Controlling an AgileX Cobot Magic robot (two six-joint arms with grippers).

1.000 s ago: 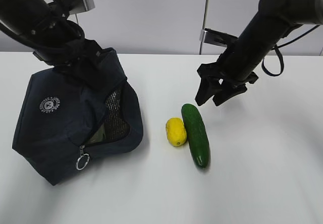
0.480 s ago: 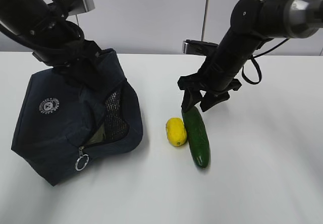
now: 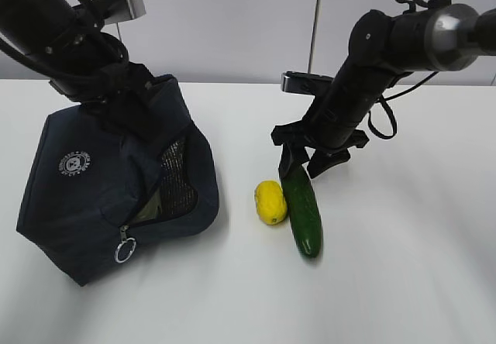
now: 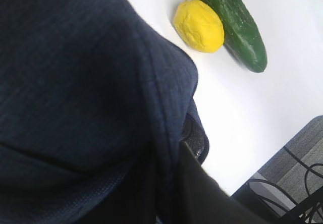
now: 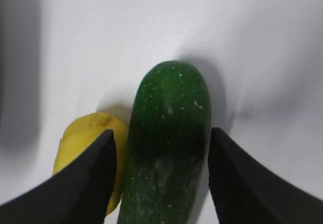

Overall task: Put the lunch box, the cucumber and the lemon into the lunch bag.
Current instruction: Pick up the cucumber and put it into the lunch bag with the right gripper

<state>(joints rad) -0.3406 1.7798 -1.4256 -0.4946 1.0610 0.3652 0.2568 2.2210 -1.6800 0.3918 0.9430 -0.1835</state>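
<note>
The navy lunch bag lies at the left with its zipper open and the silver lining showing. A pale green strip inside the opening looks like the lunch box lid; the rest of the box is hidden. My left gripper is shut on the bag's top fabric and holds it up. The cucumber and the lemon lie side by side on the table. My right gripper is open, its fingers astride the cucumber's far end, with the lemon behind the left finger.
The white table stretches to the right and front of the food. The bag's metal ring pull hangs at its front. A grey panelled wall stands behind the table.
My right gripper has moved left and down from above the table to the cucumber's far end, and now straddles it. The left arm and the bag have not moved.
</note>
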